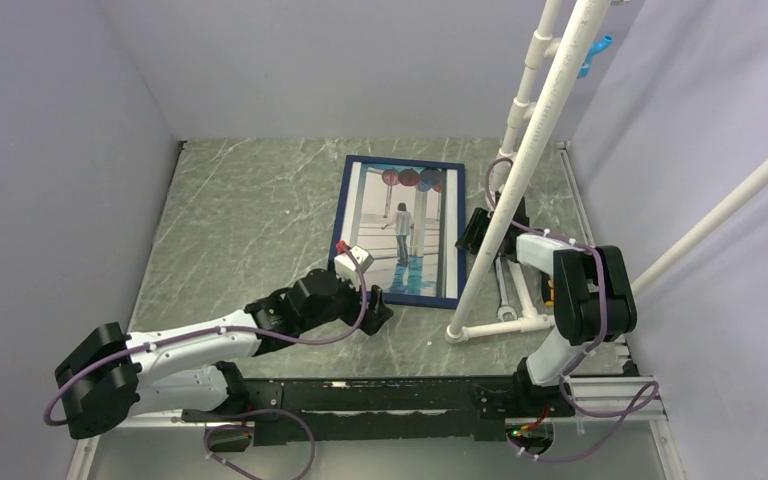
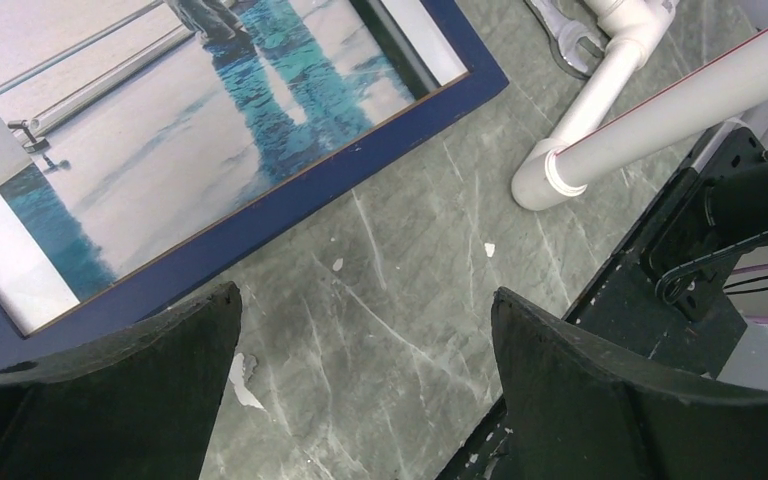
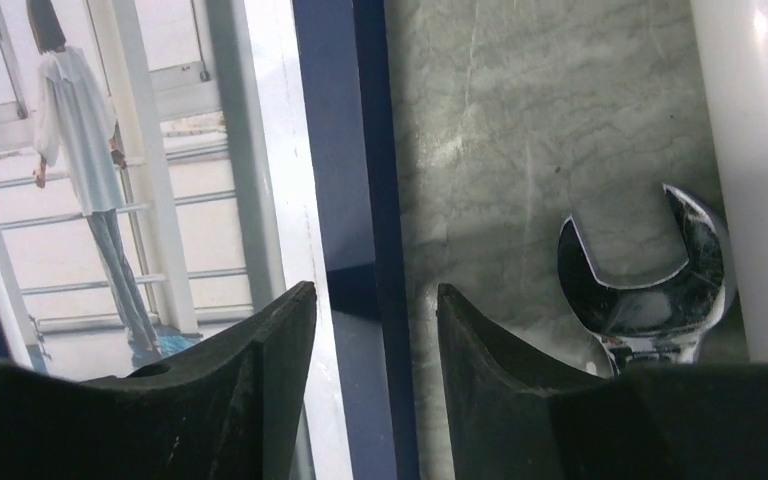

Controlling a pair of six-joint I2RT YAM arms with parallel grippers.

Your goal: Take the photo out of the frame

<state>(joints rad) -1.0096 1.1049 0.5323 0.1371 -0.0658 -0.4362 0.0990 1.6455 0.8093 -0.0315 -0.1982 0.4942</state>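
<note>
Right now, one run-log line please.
photo: flat, inside frame | left tool: open, beside frame's near edge | right tool: closing, astride frame's right edge

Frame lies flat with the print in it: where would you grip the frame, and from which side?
On the frame, probably the right long rail, from above, one finger each side. It lies flat on the table, so only that thin rim offers a pinch. The right hand hangs astride it; a wrench lies close outside.
</note>
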